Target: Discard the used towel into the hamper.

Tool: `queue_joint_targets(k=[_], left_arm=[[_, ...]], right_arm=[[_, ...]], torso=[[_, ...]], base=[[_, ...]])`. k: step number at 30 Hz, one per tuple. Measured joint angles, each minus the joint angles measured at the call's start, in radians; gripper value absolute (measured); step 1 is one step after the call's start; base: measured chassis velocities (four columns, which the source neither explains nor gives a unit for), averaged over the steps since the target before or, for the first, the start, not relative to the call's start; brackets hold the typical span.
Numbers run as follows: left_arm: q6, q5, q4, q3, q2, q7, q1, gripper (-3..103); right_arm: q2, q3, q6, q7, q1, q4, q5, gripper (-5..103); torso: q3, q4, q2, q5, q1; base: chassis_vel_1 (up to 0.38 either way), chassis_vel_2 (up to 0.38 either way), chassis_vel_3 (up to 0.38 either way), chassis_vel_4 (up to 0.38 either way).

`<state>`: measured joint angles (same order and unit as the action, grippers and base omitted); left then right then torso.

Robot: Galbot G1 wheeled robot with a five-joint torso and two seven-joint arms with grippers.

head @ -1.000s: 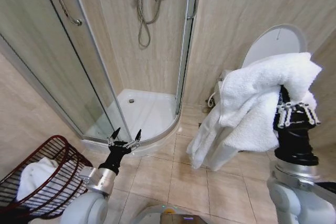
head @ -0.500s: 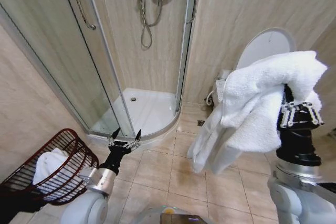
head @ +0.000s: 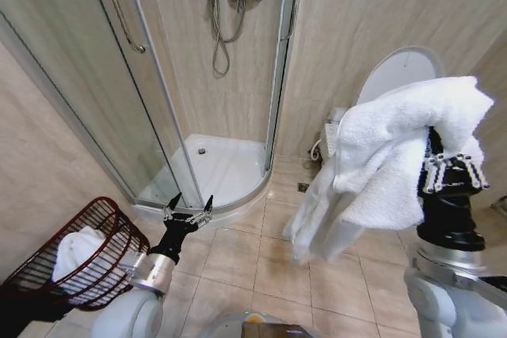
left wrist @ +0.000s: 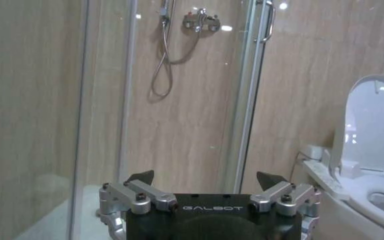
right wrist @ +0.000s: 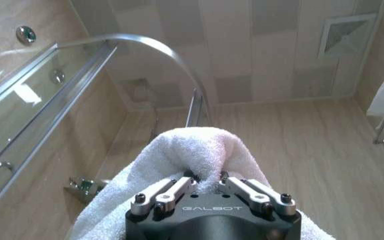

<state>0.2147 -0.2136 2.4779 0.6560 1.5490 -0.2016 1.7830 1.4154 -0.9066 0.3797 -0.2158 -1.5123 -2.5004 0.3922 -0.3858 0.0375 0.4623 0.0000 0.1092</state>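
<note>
The used towel (head: 380, 160), white and bulky, hangs in folds from my right gripper (head: 447, 160), which is raised at the right and shut on it. The right wrist view shows the towel (right wrist: 192, 150) bunched between the closed fingers of that gripper (right wrist: 205, 177). The hamper (head: 111, 268), a dark red wire basket, leans on the floor at the lower left with a white cloth (head: 74, 251) inside. My left gripper (head: 188, 213) is open and holds nothing, just right of the hamper and well above the floor. The left wrist view also shows it (left wrist: 205, 180) with its fingers spread.
A curved glass shower enclosure (head: 170, 116) with a white tray (head: 218, 168) stands straight ahead. A toilet (head: 400, 73) with its lid up is behind the towel on the right. A tiled wall (head: 47, 156) runs behind the hamper. Beige floor tiles (head: 253, 259) lie between hamper and toilet.
The camera has swung, so the hamper now sits further into the picture and the shower appears shifted right. Both arms keep the same pose, the towel still held.
</note>
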Motion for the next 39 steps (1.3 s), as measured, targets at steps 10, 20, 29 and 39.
queue_joint_targets(k=[10, 20, 29, 39], left_arm=[[0.0, 0.0, 0.0, 0.0, 0.0, 0.0, 0.0, 100], [0.0, 0.0, 0.0, 0.0, 0.0, 0.0, 0.0, 100], [0.0, 0.0, 0.0, 0.0, 0.0, 0.0, 0.0, 100], [0.0, 0.0, 0.0, 0.0, 0.0, 0.0, 0.0, 100]], right_arm=[[0.0, -0.002, 0.001, 0.02, 0.0, 0.0, -0.007, 12], [-0.003, 0.002, -0.01, 0.021, -0.003, 0.0, -0.013, 12], [-0.005, 0.014, 0.001, 0.04, -0.001, 0.001, -0.011, 12], [-0.003, 0.016, 0.006, 0.037, 0.001, 0.001, -0.01, 12]], torso=[[-0.016, -0.0001, 0.027, 0.0001, 0.011], [-0.043, 0.0, 0.073, -0.0001, 0.029], [-0.059, -0.0001, 0.1, 0.0, 0.04], [-0.084, -0.0001, 0.141, 0.0, 0.057]], base=[[0.071, -0.078, -0.063, 0.073], [-0.008, 0.005, 0.009, -0.008], [0.066, -0.065, -0.065, 0.057], [0.006, -0.002, -0.002, 0.004]])
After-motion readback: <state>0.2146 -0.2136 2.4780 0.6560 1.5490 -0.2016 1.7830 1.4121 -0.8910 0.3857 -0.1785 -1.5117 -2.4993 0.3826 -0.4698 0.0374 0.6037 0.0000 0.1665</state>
